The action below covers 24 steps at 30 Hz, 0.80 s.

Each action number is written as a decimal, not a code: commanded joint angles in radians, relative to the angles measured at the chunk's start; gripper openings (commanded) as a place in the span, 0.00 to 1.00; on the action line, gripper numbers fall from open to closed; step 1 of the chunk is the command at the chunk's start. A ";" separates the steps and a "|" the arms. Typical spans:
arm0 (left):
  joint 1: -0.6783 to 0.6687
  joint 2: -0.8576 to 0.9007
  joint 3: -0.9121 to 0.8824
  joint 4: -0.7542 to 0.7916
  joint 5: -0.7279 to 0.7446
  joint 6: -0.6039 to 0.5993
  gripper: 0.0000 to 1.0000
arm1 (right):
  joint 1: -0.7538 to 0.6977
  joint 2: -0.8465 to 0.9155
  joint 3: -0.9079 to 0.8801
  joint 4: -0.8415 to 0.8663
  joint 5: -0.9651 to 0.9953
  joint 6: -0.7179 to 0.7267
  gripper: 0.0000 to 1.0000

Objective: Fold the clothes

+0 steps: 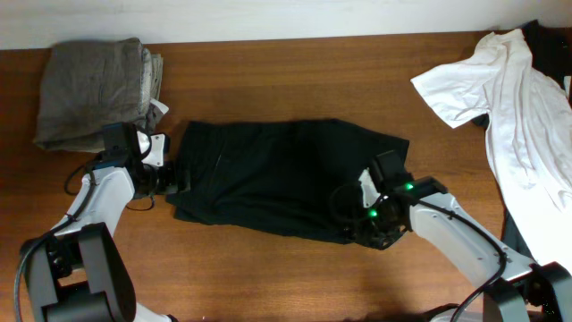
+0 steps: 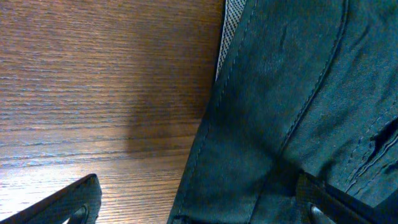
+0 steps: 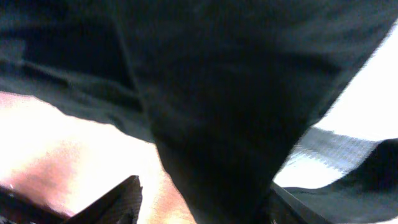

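A black garment [image 1: 286, 179] lies spread flat in the middle of the wooden table. My left gripper [image 1: 172, 177] is at its left edge. In the left wrist view the fingers [image 2: 199, 210] are wide apart, one over bare wood and one over the dark cloth [image 2: 292, 93], with the stitched hem between them. My right gripper [image 1: 375, 224] is at the garment's lower right corner. In the right wrist view its fingers [image 3: 205, 208] are apart with a fold of black cloth [image 3: 224, 112] between them. Whether they touch the cloth cannot be told.
A folded grey garment [image 1: 94, 89] sits at the back left corner. A crumpled white shirt [image 1: 509, 98] lies at the right over another dark piece [image 1: 547, 36]. Bare wood [image 1: 268, 277] runs along the front edge.
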 commanded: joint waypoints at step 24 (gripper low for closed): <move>0.003 -0.016 0.022 -0.075 0.071 -0.002 0.99 | -0.158 0.003 0.288 -0.430 0.457 0.320 0.47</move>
